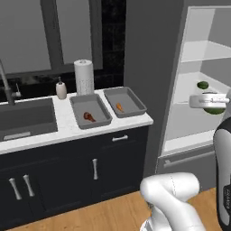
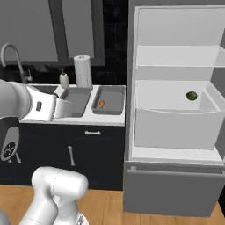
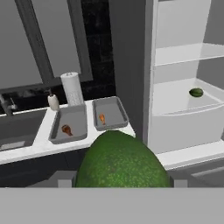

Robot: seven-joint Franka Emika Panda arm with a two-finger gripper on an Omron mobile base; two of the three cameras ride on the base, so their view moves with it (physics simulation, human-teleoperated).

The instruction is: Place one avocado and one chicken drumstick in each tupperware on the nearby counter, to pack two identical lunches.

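Gripper point(image 1: 212, 103) clamped on round green avocado point(image 3: 120, 159), carried clear of fridge; both grey rectangular tupperware trays point(image 1: 90, 110) on white counter point(image 1: 67, 128) already hold drumsticks point(image 1: 89, 117), need avocado.

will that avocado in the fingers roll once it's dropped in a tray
Probably somewhat. The held avocado looks rounded and egg-shaped, so it may rock or roll briefly. Each grey tray has raised walls and already holds a drumstick, which should stop it. Its skin looks pebbled, so likely not slippery.
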